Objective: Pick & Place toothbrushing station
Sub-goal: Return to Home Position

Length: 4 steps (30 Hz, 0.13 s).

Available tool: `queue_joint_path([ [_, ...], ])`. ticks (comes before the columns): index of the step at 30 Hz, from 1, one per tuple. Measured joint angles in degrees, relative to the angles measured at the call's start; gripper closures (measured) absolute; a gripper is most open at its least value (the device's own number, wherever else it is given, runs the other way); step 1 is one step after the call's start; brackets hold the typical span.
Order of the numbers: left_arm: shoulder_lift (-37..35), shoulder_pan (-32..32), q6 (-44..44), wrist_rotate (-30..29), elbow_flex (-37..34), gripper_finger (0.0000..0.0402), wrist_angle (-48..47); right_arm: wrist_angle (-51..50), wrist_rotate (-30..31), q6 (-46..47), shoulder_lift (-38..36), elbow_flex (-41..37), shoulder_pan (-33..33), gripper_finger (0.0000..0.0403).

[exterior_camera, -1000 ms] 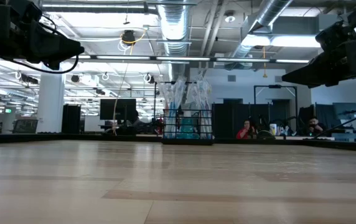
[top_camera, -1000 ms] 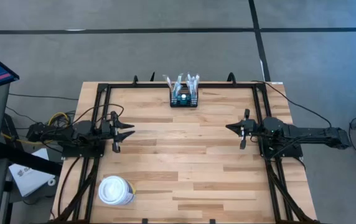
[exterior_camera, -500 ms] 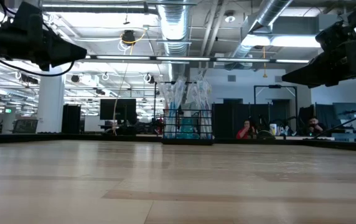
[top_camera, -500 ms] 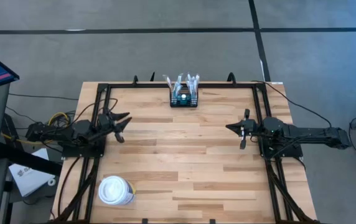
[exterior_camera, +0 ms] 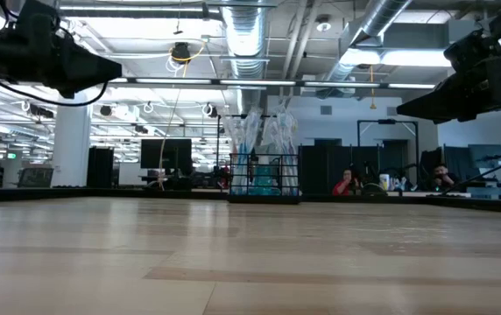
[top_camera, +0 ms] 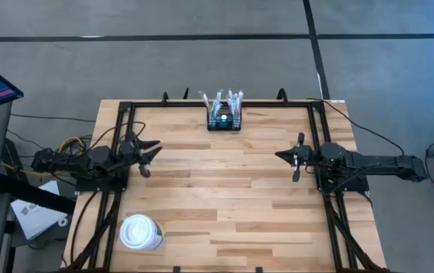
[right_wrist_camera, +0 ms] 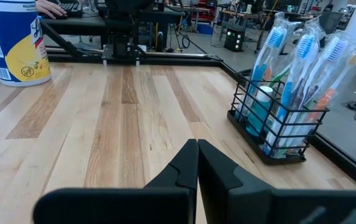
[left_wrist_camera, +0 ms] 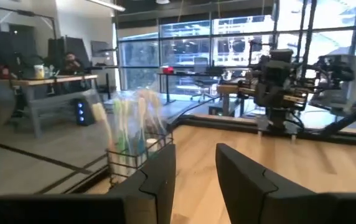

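Note:
The toothbrushing station [top_camera: 224, 118] is a small black wire box holding several wrapped toothbrushes. It stands on its base at the middle of the table's far edge, and shows in the low view [exterior_camera: 264, 175], the left wrist view [left_wrist_camera: 134, 149] and the right wrist view [right_wrist_camera: 281, 121]. My left gripper [top_camera: 152, 154] hovers at the table's left side, open and empty, pointing slantwise toward the station; its fingers show in the left wrist view [left_wrist_camera: 195, 177]. My right gripper [top_camera: 280, 155] hovers at the right side, shut and empty [right_wrist_camera: 197, 163].
A white lidded tub of wipes [top_camera: 141, 233] stands near the table's near left corner and shows in the right wrist view [right_wrist_camera: 13, 43]. A black metal frame [top_camera: 221, 105] runs along the table's far edge and sides. People sit at desks in the room behind [exterior_camera: 349, 183].
My left gripper has swung from pointing toward the table's right edge to pointing slantwise toward the far edge and the station, and has moved a little that way. My right gripper and the station have kept still.

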Motion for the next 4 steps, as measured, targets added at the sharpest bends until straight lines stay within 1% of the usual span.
queue_joint_path([
  [2, -0.2, 0.0, 0.0, 2.5, 0.0, 0.0294, 0.1, 0.0, 0.0, 0.0, 0.0, 0.0, 0.0, 0.0401],
  [4, -0.1, 0.0, -0.3, 8.1, 0.0, 0.0294, 0.2, 0.0, 0.0, 0.0, 0.0, 0.0, 0.0, 0.0401],
])
